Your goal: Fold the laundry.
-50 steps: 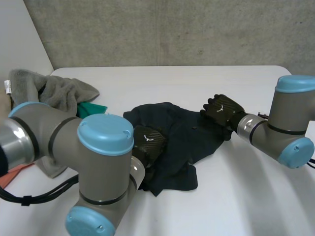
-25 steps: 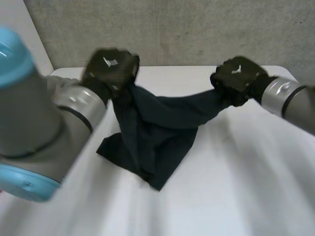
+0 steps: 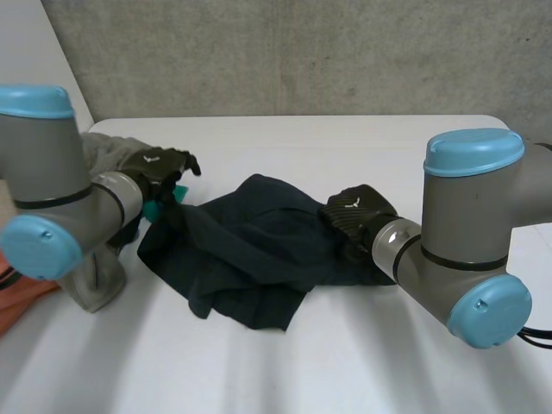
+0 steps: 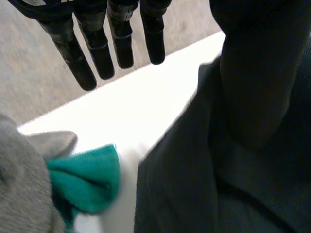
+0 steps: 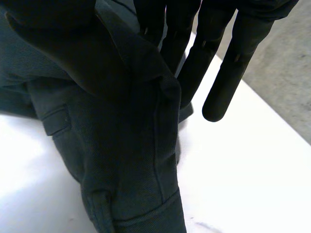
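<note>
A dark navy garment (image 3: 250, 246) lies crumpled in the middle of the white table (image 3: 345, 147). My right hand (image 3: 355, 211) is at the garment's right edge. In the right wrist view the cloth (image 5: 121, 160) is pinched between the thumb and the fingers (image 5: 228, 73). My left hand (image 3: 158, 166) hovers at the garment's left side, above its edge. Its fingers (image 4: 97, 43) are straight and spread, apart from the navy cloth (image 4: 233, 170) beside the palm, and hold nothing.
A grey towel (image 3: 103, 151) is heaped at the table's left edge behind my left arm, with a teal cloth (image 3: 159, 207) against it and a salmon cloth (image 3: 21, 306) nearer the front. The towel (image 4: 19, 179) and teal cloth (image 4: 85, 179) lie below and behind my left hand.
Half a second ago both hands held the garment stretched up in the air. Now it lies on the table; the left hand has let go and moved left, the right came down still gripping.
</note>
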`<action>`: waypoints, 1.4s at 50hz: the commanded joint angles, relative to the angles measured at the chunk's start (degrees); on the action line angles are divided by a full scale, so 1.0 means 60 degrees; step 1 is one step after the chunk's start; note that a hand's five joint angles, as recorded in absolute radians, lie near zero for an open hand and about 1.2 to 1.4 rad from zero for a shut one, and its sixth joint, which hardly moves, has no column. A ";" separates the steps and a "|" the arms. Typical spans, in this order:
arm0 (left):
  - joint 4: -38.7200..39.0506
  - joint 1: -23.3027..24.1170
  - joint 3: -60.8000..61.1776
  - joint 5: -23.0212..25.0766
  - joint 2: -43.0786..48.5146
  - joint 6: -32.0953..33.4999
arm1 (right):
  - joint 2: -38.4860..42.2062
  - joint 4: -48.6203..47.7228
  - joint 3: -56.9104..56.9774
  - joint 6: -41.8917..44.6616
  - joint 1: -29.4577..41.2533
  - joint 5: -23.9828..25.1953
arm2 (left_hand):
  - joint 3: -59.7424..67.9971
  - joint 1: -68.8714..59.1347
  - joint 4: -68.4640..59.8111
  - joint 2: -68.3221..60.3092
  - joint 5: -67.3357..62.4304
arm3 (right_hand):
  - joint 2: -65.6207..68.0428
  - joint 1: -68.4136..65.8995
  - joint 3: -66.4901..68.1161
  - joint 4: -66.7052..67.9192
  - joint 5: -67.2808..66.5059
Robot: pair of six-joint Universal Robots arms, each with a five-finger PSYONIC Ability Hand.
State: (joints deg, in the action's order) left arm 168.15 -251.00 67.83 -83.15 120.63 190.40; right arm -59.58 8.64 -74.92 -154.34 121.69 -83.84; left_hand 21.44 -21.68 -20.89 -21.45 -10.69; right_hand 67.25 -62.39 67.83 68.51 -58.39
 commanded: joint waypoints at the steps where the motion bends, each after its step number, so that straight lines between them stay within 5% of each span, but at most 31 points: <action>1: 0.0625 0.0188 0.2535 0.0000 -0.2934 0.0038 | -0.0338 -0.0106 -0.0213 -0.0116 0.0036 0.0101 | 0.0202 -0.0161 -0.0294 -0.0200 -0.0327 | 0.2125 -0.2935 0.2028 0.1916 -0.1935; 13: 0.2017 0.1110 0.5965 -0.0351 -0.4169 0.0566 | -0.0617 -0.0633 -0.0931 -0.0116 -0.0067 0.0101 | 0.3090 -0.3050 -0.3182 -0.3089 -0.3216 | 0.2125 -0.2935 0.2028 0.1916 -0.1935; 19: 0.2955 0.1345 0.5499 -0.0688 -0.2588 0.0566 | -0.0617 -0.0721 -0.1209 -0.0131 -0.0081 0.0101 | 0.2951 -0.2911 -0.3043 -0.2949 -0.3077 | 0.2125 -0.2935 0.2028 0.1916 -0.1935; 26: 0.2825 0.1272 0.4240 -0.0893 -0.0890 0.0507 | -0.0573 -0.0970 -0.1473 -0.0116 -0.0169 0.0101 | 0.0039 0.0001 -0.0131 -0.0037 -0.0165 | 0.2125 -0.2935 0.2028 0.1916 -0.1935; 32: 0.2604 0.1330 0.3477 -0.0864 0.0064 0.0492 | -0.0543 -0.1146 -0.1473 -0.0145 -0.0242 0.0101 | 0.0202 -0.0161 -0.0294 -0.0200 -0.0327 | 0.2125 -0.2935 0.2028 0.1916 -0.1935; 35: 0.2560 0.1360 0.3125 -0.0937 0.0271 0.0492 | -0.0558 -0.1190 -0.1400 -0.0145 -0.0199 0.0101 | 0.4503 -0.4462 -0.4595 -0.4501 -0.4628 | 0.2125 -0.2935 0.2028 0.1916 -0.1935; 37: 0.2531 0.1331 0.2979 -0.1024 -0.0020 0.0463 | -0.0631 -0.1147 -0.1240 -0.0116 -0.0155 0.0086 | 0.9423 -0.9382 -0.9515 -0.9421 -0.9548 | 0.2125 -0.2935 0.2028 0.1916 -0.1935; 38: 0.2531 0.1302 0.2963 -0.1069 -0.0196 0.0449 | -0.0675 -0.1132 -0.1137 -0.0116 -0.0155 0.0057 | 0.9756 -0.9716 -0.9849 -0.9755 -0.9882 | 0.2125 -0.2935 0.2028 0.1916 -0.1935; 44: 0.2370 0.1184 0.2788 -0.1245 -0.3050 0.0185 | -0.1684 -0.0606 -0.0171 -0.0072 -0.0067 0.0071 | 0.9760 -0.9719 -0.9852 -0.9758 -0.9885 | 0.2125 -0.2935 0.2028 0.1916 -0.1935; 49: 0.1013 0.1038 0.1518 -0.0589 -0.5365 0.0112 | -0.2986 -0.0122 0.1437 -0.0072 -0.0067 0.0028 | 0.9760 -0.9719 -0.9852 -0.9758 -0.9885 | 0.2125 -0.2935 0.2028 0.1916 -0.1935; 58: -0.1994 0.0306 -0.2146 0.0044 -0.6086 -0.0898 | -0.4219 0.0567 0.4208 0.0045 -0.0184 -0.0426 | 0.9760 -0.9719 -0.9852 -0.9758 -0.9885 | 0.2125 -0.2935 0.2028 0.1916 -0.1935; 70: -0.2347 -0.0838 -0.3278 0.0922 -0.5560 -0.2100 | -0.3840 0.0699 0.5148 0.0470 -0.0009 -0.0544 | 0.9760 -0.9719 -0.9852 -0.9758 -0.9885 | 0.2125 -0.2935 0.2028 0.1916 -0.1935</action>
State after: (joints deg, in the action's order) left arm 153.40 -254.24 46.99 -81.09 84.45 180.31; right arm -85.35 12.73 -44.18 -152.06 120.33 -86.92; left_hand 68.17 -66.39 -68.70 -68.58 -55.89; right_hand 67.25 -63.95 68.13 68.63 -58.42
